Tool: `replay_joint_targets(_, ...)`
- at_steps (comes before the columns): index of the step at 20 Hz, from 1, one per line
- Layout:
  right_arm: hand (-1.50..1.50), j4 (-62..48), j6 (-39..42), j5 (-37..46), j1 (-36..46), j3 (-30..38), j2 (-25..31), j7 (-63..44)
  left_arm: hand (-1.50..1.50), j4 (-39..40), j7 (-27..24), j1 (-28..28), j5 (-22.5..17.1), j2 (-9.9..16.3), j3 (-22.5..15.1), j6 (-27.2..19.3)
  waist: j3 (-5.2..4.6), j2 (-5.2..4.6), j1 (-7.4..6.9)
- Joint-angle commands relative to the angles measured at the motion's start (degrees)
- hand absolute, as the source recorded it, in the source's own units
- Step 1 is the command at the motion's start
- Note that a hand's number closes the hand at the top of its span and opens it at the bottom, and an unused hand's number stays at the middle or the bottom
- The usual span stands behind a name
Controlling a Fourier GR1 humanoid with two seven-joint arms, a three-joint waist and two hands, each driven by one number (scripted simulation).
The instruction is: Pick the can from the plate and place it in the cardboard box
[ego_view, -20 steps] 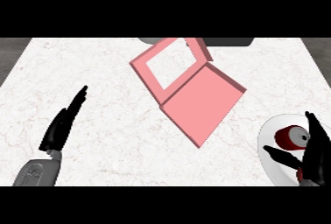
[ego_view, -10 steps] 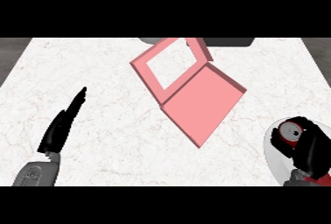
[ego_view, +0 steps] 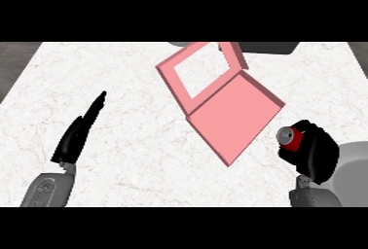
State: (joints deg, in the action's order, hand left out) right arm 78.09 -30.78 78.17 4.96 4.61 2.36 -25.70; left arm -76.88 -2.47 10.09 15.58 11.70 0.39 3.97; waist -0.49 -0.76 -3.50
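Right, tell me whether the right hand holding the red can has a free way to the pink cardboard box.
Probably yes: the right hand holds the red can off the white plate, and only bare marble counter shows between it and the pink cardboard box.

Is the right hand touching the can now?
Touching. The head view shows the right hand curled round the red can, held left of the plate.

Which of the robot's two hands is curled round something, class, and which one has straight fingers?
The right hand is curled round the red can, beside the pink box. The left hand has straight fingers and holds nothing.
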Motion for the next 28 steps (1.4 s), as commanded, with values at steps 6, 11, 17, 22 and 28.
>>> replay_joint_targets(6,1.5,-8.7,20.9,4.4,19.5,-11.3,-2.2,-20.9,0.0,0.2,0.0,4.4,0.7,-1.6,-3.7,2.4,0.14,-1.24,-7.86)
replay_joint_targets(11,1.5,-11.0,31.2,6.6,34.1,-15.3,-2.3,-35.6,0.0,2.0,0.4,4.5,1.5,-1.9,-4.0,2.0,0.12,-0.55,-7.97)
replay_joint_targets(17,1.5,-15.8,40.9,9.0,50.0,-17.8,-2.3,-50.1,0.0,2.2,2.2,5.8,1.8,-2.6,-4.2,1.6,0.15,0.23,-6.63)
replay_joint_targets(22,1.5,-18.6,44.4,8.2,57.0,-17.7,-2.3,-57.6,0.0,3.8,0.7,5.2,0.9,-1.9,-2.4,1.3,0.11,0.49,-5.06)
replay_joint_targets(28,1.5,-21.1,45.7,10.5,63.8,-13.6,-2.3,-59.4,0.0,3.9,1.1,4.7,1.2,-1.1,-1.3,0.5,0.21,0.84,-2.28)
